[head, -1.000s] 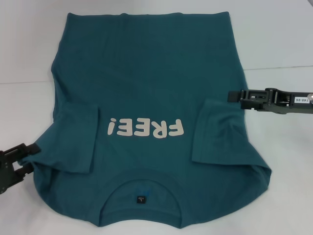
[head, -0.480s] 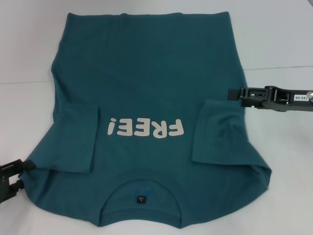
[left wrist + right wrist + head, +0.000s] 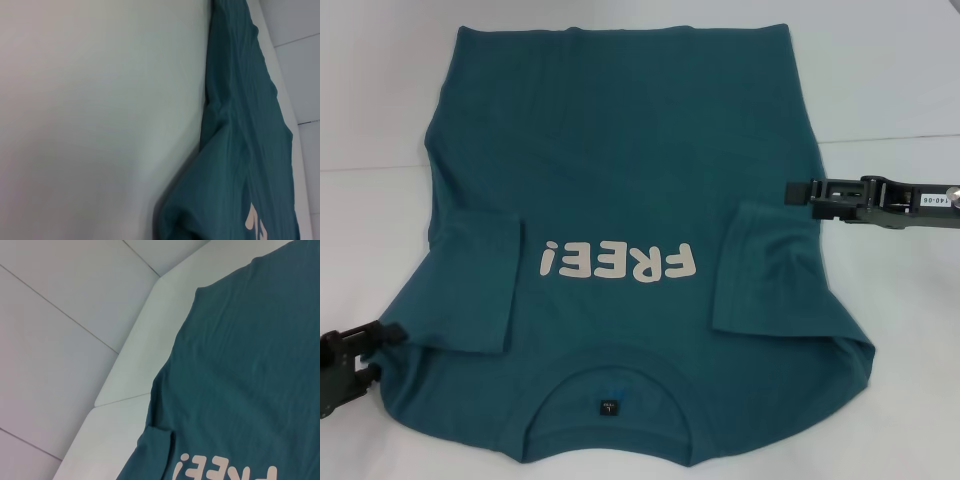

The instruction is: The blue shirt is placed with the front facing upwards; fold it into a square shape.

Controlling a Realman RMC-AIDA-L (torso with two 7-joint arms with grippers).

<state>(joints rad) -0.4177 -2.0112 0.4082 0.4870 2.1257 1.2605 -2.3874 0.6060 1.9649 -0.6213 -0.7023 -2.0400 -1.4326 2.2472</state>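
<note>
The blue shirt (image 3: 620, 180) lies spread front-up across the white tabletop (image 3: 890, 80), its collar and small dark neck label (image 3: 608, 407) at the near edge and its hem at the far side. The cream "FREE!" lettering (image 3: 618, 262) on the chest reads upside down from the head view. Both short sleeves are folded inward onto the body, one lying left of the lettering and one right of it. The left gripper (image 3: 378, 350) sits low at the near left, its two dark fingers apart, one above the other, with their tips at the shirt's near left shoulder edge; whether they touch the cloth cannot be told. The right gripper (image 3: 792, 190) reaches in level from the right, its tips at the shirt's right side edge just beyond the folded right sleeve; whether its fingers are apart or together cannot be told. Pale floor tiles (image 3: 60, 340) show beyond the tabletop's edge in the right wrist view.
</note>
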